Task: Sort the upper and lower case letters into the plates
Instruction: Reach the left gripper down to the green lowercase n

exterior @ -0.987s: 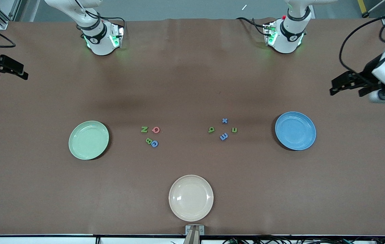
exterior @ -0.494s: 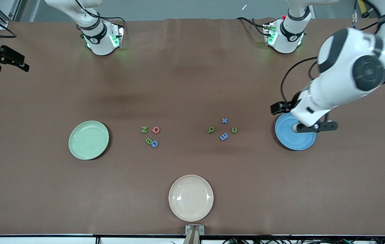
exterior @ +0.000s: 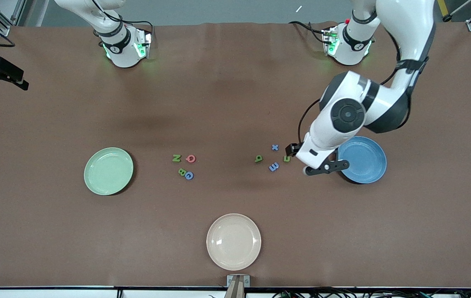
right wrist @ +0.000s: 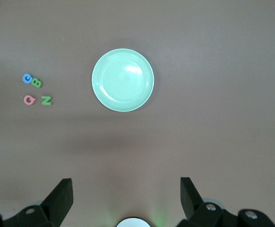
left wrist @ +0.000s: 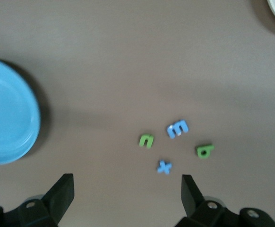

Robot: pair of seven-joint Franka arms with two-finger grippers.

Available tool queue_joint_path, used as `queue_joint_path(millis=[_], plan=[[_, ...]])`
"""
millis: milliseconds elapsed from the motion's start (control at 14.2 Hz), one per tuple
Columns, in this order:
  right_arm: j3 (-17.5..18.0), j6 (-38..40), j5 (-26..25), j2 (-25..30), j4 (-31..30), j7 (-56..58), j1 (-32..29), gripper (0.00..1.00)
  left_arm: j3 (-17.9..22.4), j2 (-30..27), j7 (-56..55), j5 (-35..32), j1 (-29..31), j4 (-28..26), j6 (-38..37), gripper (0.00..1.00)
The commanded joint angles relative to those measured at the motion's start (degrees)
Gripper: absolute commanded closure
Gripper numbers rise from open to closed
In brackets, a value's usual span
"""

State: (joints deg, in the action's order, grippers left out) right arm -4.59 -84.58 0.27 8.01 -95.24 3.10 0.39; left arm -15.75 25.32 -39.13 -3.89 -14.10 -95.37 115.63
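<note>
The pale green plate lies toward the right arm's end of the table and the blue plate toward the left arm's end; both are empty. Capitals N, Q, B and C lie beside the green plate. Small letters x, q, n and m lie beside the blue plate. My left gripper hovers between the n and the blue plate; in the left wrist view it is open and empty. My right gripper waits high at the table's end, open.
A cream-white plate lies empty near the table's front edge, midway between the arms. Both robot bases stand along the back edge. The brown table is bare around the letters.
My left arm has swung in from the table's end, passed over the blue plate and now hangs beside the small letters. My right gripper has barely shifted. No letter has moved.
</note>
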Motion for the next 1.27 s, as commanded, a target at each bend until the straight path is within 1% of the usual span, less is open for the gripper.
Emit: queue_joint_path(millis=[0,71,212,423,564,776,846,1058,1199], plan=[[-0.24,0.38,-0.71,-1.77,2.07,-0.38,0.4,0.0,0.1,0.25,-0.95,-2.09,-1.01,-5.42,7.56,0.0],[-0.24,0.47,-0.71,-1.77,2.16,-0.47,0.4,0.0,0.1,0.51,-0.95,-2.09,-1.1,-7.71,10.72,0.0],[-0.24,0.38,-0.63,-1.86,2.16,-0.38,0.23,0.0,0.1,2.26,-0.95,-4.53,-1.1,-10.53,14.69,0.0],[-0.24,0.47,-0.1,-2.13,2.25,-0.47,0.23,0.0,0.1,6.04,-0.95,-8.14,-1.1,-11.33,17.87,0.0],[-0.24,0.47,-0.01,-2.13,2.16,-0.47,0.23,0.0,0.1,7.71,-1.03,-8.15,-1.54,-11.42,19.88,0.01],[-0.33,0.56,-0.01,-2.13,1.99,-0.38,0.14,0.0,0.1,9.83,-1.03,-8.24,-1.8,-11.42,22.44,0.06],[-0.33,0.47,-0.01,-2.13,2.07,-0.38,0.14,0.0,0.1,10.35,-1.03,-8.24,-1.8,-11.42,23.14,0.1],[-0.33,-0.4,0.43,-2.13,1.81,-0.03,0.23,0.0,0.1,11.15,-1.03,-8.24,-1.89,-11.33,23.5,0.27],[-0.42,-1.63,2.18,-2.21,1.9,0.06,0.14,0.0,0.1,11.15,-0.95,-8.24,-1.81,-11.33,23.5,0.37]])
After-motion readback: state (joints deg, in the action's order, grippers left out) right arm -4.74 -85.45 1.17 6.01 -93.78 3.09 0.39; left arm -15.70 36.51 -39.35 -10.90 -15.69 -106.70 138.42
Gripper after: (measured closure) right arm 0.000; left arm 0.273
